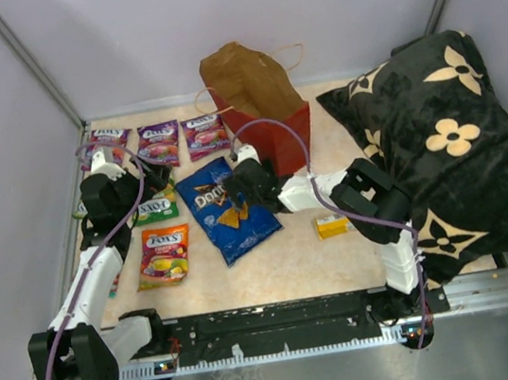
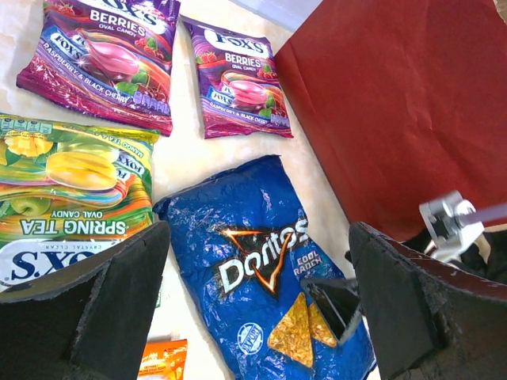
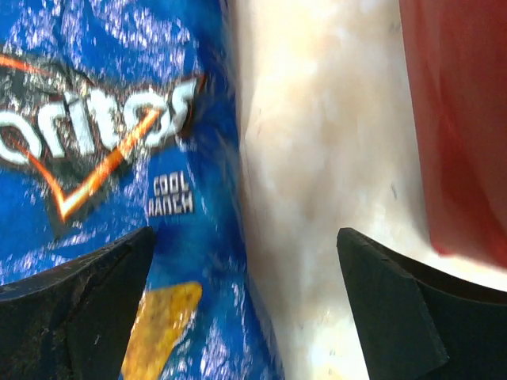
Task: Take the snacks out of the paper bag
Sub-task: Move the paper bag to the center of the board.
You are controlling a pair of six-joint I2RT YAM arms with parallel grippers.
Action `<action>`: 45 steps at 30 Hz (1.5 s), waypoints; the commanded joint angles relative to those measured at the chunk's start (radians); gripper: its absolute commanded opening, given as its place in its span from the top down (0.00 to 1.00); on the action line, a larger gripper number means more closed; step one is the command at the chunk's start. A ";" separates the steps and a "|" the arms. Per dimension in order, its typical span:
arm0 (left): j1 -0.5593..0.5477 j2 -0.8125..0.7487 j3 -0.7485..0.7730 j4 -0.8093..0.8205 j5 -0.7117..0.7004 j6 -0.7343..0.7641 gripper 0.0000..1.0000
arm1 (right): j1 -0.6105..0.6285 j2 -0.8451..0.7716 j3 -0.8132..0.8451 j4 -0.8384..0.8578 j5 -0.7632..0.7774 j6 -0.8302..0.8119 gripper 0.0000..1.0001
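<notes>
Beige marbled worktop (image 1: 341, 258), contents noted.
Doritos bag (image 1: 228, 211), candy packets (image 1: 159, 143) and yellow box (image 1: 333, 226) are laid flat; red paper bag (image 1: 273, 125) is stood at rear, cushion (image 1: 449, 151) at right.

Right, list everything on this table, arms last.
paper bag: one, red, standing back middle
chip bag: one, blue, flat in front of it
purple candy packets: three, back left row
green candy packets: two, left of chip bag
orange candy packet: one, near left
box: one, yellow, right of chip bag
cushion: one, black with cream flowers, right side
table: one, beige, under everything
left gripper: one, black, open, by green candy packets
right gripper: one, black, open, over chip bag's right edge
</notes>
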 commanded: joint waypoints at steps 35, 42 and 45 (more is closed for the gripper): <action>0.009 -0.032 -0.028 0.052 0.059 0.011 0.00 | 0.170 -0.022 0.233 0.068 0.175 -0.113 0.01; 0.008 -0.051 -0.032 0.062 0.087 -0.006 0.00 | 0.035 0.251 0.615 -0.089 0.059 -0.203 0.01; 0.009 -0.053 -0.034 0.070 0.108 -0.013 0.00 | -0.001 0.375 0.775 -0.140 0.091 -0.263 0.01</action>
